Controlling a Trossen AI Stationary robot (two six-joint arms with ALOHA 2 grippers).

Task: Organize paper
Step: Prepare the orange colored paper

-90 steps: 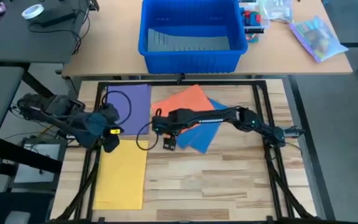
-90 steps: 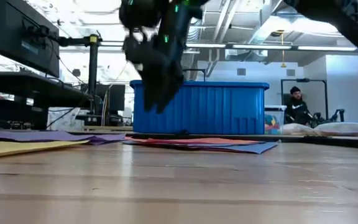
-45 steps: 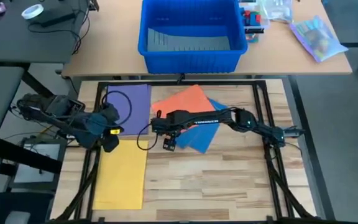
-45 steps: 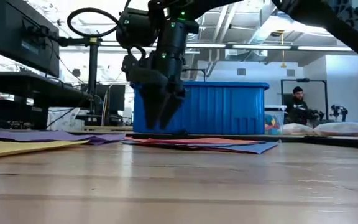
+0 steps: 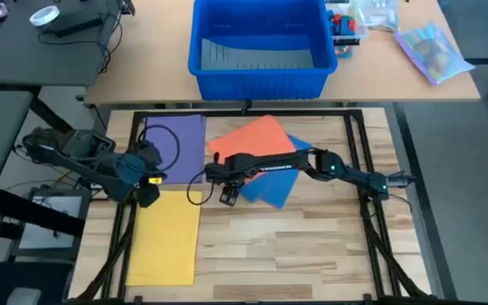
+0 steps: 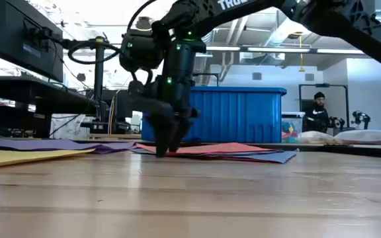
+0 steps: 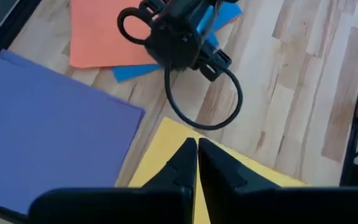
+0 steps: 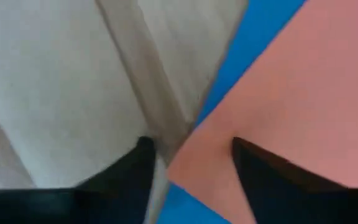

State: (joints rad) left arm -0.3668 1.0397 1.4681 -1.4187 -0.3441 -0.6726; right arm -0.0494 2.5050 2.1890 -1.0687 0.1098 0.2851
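Note:
Five sheets of paper lie flat on the wooden table: two stacked purple ones [image 5: 180, 140] at the far left, a yellow one [image 5: 166, 235] near them, and an orange one [image 5: 257, 140] overlapping a blue one [image 5: 276, 182] in the middle. My right gripper [image 5: 227, 193] is open and low at the table, fingers pointing down, with the orange sheet's near left corner [image 8: 179, 165] between them. My left gripper [image 7: 197, 155] is shut and hangs over the yellow sheet's far corner [image 7: 173, 127], touching nothing that shows. My right gripper comes from above, pointing down, with one finger [image 8: 142, 155] over bare wood and the other [image 8: 247, 155] over the orange sheet beside its corner. In the low view the fingertips [image 6: 166, 149] reach sheet level. I cannot tell whether they touch the paper.
A big blue bin [image 5: 257, 80] stands on the far table, with a clear bag [image 5: 430, 47] of coloured things to its right. A black cable loop [image 5: 163, 140] hangs over the purple sheets. Black frame rails [image 5: 358, 161] border the table. A person [image 6: 317, 112] sits far behind.
My right gripper has come down from well above the table to the near left corner of the orange sheet, and has shifted slightly toward the table's left. The sheets have stayed where they were.

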